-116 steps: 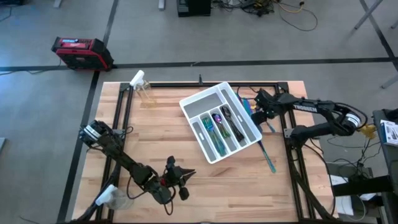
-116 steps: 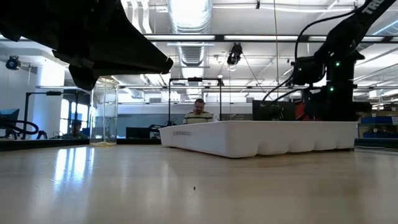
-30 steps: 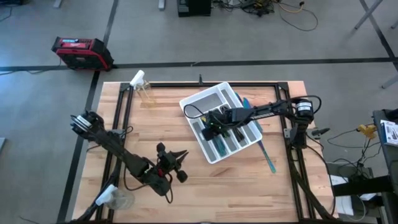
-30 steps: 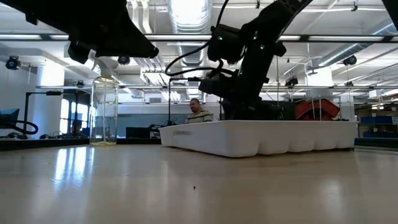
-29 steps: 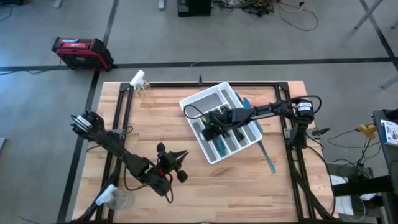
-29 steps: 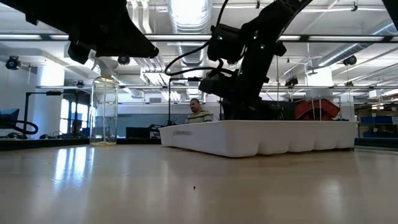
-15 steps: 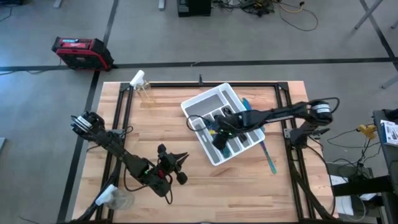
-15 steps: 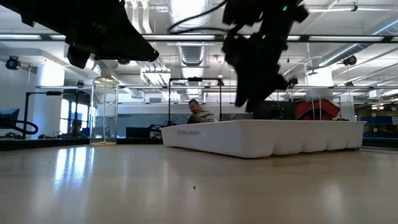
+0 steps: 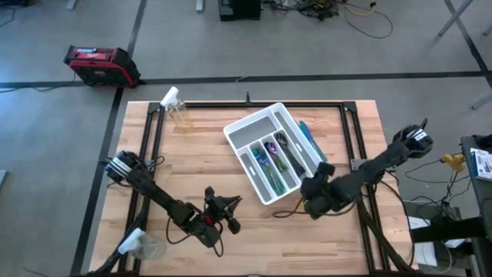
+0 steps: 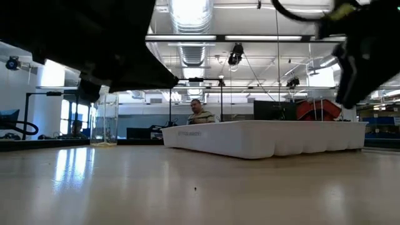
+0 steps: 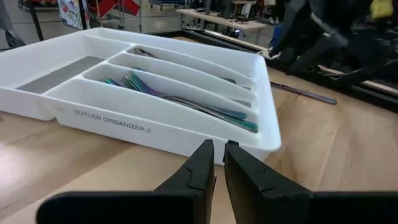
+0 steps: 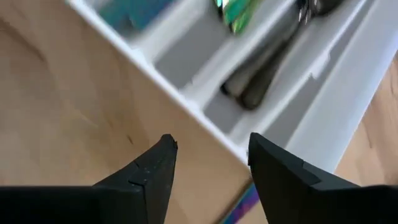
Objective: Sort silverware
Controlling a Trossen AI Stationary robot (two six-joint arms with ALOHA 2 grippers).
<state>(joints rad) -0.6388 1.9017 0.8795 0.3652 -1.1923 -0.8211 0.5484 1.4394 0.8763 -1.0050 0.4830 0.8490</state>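
White compartmented tray (image 9: pixel 238 129) sits angled on the wooden desk (image 9: pixel 200 169) — "CUTLER ORGANIZER 2" is printed on its wall in the left wrist view. A clear bottle (image 9: pixel 178 112) stands near the desk's far left corner, and a red-and-black case (image 9: pixel 100 65) is on the floor beyond. A person (image 10: pixel 200 112) shows way back in the room.

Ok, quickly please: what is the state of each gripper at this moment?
Left gripper: jaws shut, holding nothing, near the white tray.
Right gripper: jaws open, empty, at the tray's near end.
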